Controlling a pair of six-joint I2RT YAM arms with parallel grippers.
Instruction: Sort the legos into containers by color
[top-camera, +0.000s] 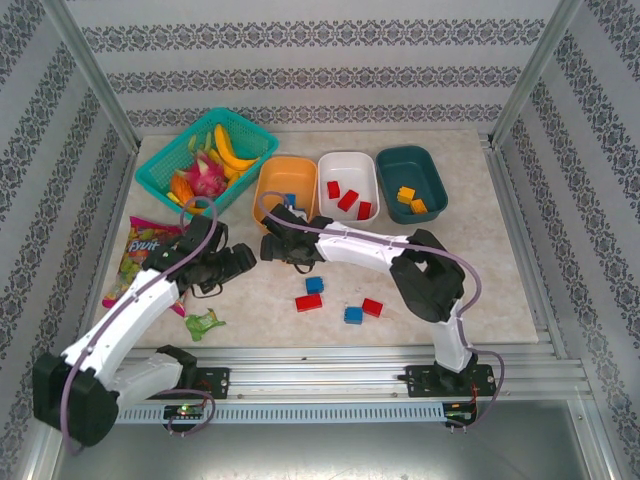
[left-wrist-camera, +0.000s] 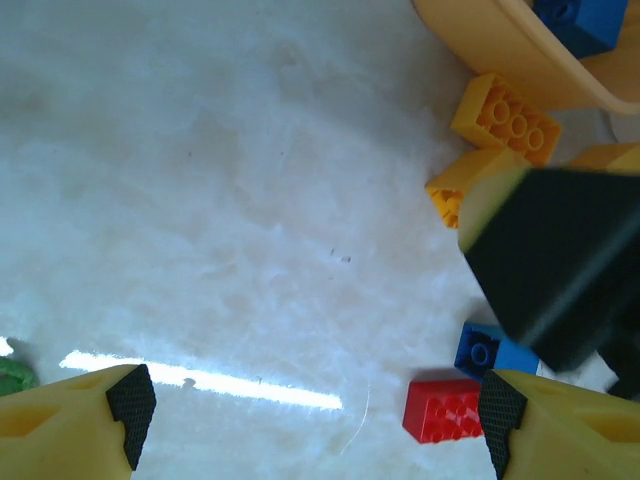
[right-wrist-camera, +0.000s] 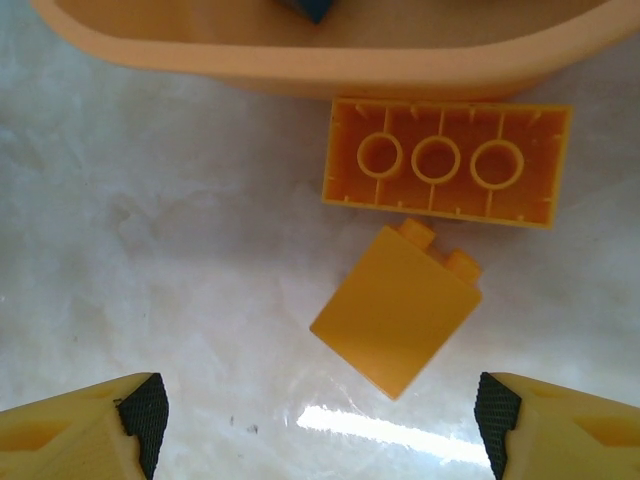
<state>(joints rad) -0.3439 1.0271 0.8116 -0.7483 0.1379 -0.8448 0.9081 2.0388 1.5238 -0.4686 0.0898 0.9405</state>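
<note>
While the orange tub (top-camera: 285, 175) holds blue bricks (top-camera: 290, 200), the white tub (top-camera: 345, 168) carries three red bricks (top-camera: 347, 199) and the teal tub (top-camera: 405, 165) two orange-yellow bricks (top-camera: 411, 200). A candy bag (top-camera: 140, 250) bears lettering that looks like "Fruit". The left fingers (left-wrist-camera: 125, 405) and right fingers (right-wrist-camera: 145, 410) stand wide apart, gripping nothing. Two loose orange-yellow legos (right-wrist-camera: 395, 310) lie on the bench (right-wrist-camera: 150, 250) ahead of the right pair, just beside the orange tub.

i'm looking at a pale marbled table (top-camera: 480, 270). along its far side, left to right: teal mesh basket (top-camera: 247, 124), orange tub (top-camera: 262, 190), white tub (top-camera: 360, 170), dark teal tub (top-camera: 405, 165). at the left lie a candy packet (top-camera: 140, 250) and, nearer, a green scrap (top-camera: 203, 322). just near of the orange tub lie an upturned yellow brick (right-wrist-camera: 447, 162) and a small yellow brick (right-wrist-camera: 397, 308). mid-table a blue brick (top-camera: 314, 285) sits beside a red brick (top-camera: 308, 302). right of them are a second blue brick (top-camera: 353, 315) and a second red brick (top-camera: 372, 307).
</note>
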